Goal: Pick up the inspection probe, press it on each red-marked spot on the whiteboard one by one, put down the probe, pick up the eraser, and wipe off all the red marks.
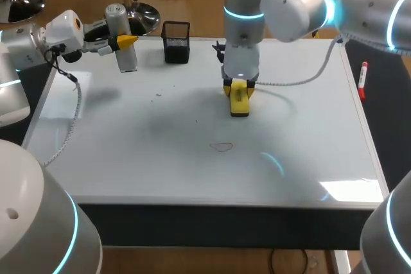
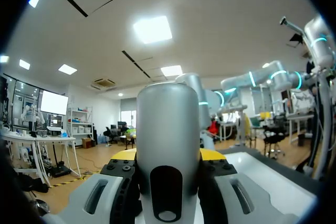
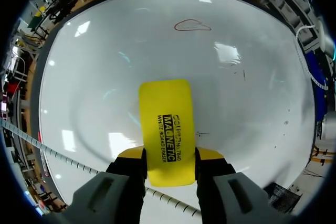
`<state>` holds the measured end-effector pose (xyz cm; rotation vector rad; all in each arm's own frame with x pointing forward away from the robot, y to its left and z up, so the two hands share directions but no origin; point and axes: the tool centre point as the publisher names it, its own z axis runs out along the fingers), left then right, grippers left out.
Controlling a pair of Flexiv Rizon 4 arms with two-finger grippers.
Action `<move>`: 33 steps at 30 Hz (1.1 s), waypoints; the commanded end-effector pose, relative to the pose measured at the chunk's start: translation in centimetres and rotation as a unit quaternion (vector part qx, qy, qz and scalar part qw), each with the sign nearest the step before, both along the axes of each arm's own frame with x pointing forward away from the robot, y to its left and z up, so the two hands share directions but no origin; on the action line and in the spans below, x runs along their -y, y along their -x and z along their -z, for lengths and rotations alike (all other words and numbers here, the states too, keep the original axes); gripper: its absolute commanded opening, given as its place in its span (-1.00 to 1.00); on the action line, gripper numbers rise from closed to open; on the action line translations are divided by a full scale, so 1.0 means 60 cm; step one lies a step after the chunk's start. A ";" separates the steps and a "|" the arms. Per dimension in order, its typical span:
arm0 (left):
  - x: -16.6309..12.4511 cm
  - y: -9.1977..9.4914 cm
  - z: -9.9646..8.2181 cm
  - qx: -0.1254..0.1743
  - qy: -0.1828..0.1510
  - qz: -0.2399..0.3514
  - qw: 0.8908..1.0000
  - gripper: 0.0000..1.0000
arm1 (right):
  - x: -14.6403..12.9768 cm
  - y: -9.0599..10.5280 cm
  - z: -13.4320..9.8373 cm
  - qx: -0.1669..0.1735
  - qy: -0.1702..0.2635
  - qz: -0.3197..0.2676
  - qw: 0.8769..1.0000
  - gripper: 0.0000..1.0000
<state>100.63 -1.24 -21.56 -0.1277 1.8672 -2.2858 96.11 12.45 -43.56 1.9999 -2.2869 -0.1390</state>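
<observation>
1. Surface: whiteboard (image 1: 160, 152) covers the tabletop, mostly clean, with grey smears mid-board.
2. Far left rear: left gripper (image 1: 127, 42) is clamped on the inspection probe (image 2: 168, 129), a silver cylinder held upright by the back-left corner. Can't tell if its base touches the board.
3. Black mesh holder (image 1: 176, 42) sits just beside the probe, on the back edge.
4. Centre: right gripper (image 3: 169, 161) points down and grips the yellow eraser (image 3: 167, 119). The eraser looks on or just over the board.
5. Only red mark I can see (image 1: 221, 147) is a thin outlined loop nearer the front edge, apart from the eraser.
6. Step in hand, my read: wipe phase.
7. Next move: take the eraser toward the front onto the loop, keep it flat with pressure, and stroke across.
8. Right edge: red marker (image 1: 363, 78) lies off the board, out of the way.
</observation>
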 end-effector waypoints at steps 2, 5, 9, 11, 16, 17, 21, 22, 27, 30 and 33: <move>0.001 0.003 -0.003 0.000 -0.001 -0.003 1.000 -1.00 | 0.029 -0.001 0.045 -0.002 0.011 0.011 1.000 -1.00; 0.001 0.003 -0.003 0.000 -0.001 -0.003 1.000 -1.00 | 0.048 -0.004 0.049 -0.004 0.017 0.026 1.000 -1.00; 0.001 0.003 -0.003 0.000 -0.001 -0.003 1.000 -1.00 | 0.073 -0.008 0.050 -0.004 0.024 0.041 0.999 -1.00; 0.001 0.003 -0.003 0.000 -0.001 -0.003 1.000 -1.00 | 0.084 -0.008 0.045 -0.002 0.027 0.049 0.998 -1.00; 0.001 0.003 -0.003 0.000 -0.001 -0.003 1.000 -1.00 | 0.101 -0.010 0.029 0.007 0.029 0.061 0.998 -1.00; 0.001 0.003 -0.003 0.000 -0.001 -0.003 1.000 -1.00 | 0.104 -0.010 0.024 0.009 0.029 0.062 0.998 -1.00; 0.001 0.003 -0.003 0.000 -0.001 -0.003 1.000 -1.00 | 0.113 -0.014 -0.004 0.014 0.014 0.067 0.998 -1.00; 0.001 0.003 -0.003 0.000 -0.001 -0.003 1.000 -1.00 | 0.117 -0.015 -0.013 0.015 0.011 0.068 0.997 -1.00; 0.001 0.003 -0.003 0.000 -0.001 -0.003 1.000 -1.00 | 0.139 -0.026 -0.054 0.027 -0.013 0.077 0.997 -1.00; 0.001 0.003 -0.003 0.000 -0.001 -0.003 1.000 -1.00 | 0.159 -0.037 -0.073 0.035 -0.011 0.086 0.996 -1.00; 0.001 0.003 -0.003 0.000 -0.001 -0.003 1.000 -1.00 | 0.185 -0.056 -0.083 0.039 -0.008 0.097 0.994 -1.00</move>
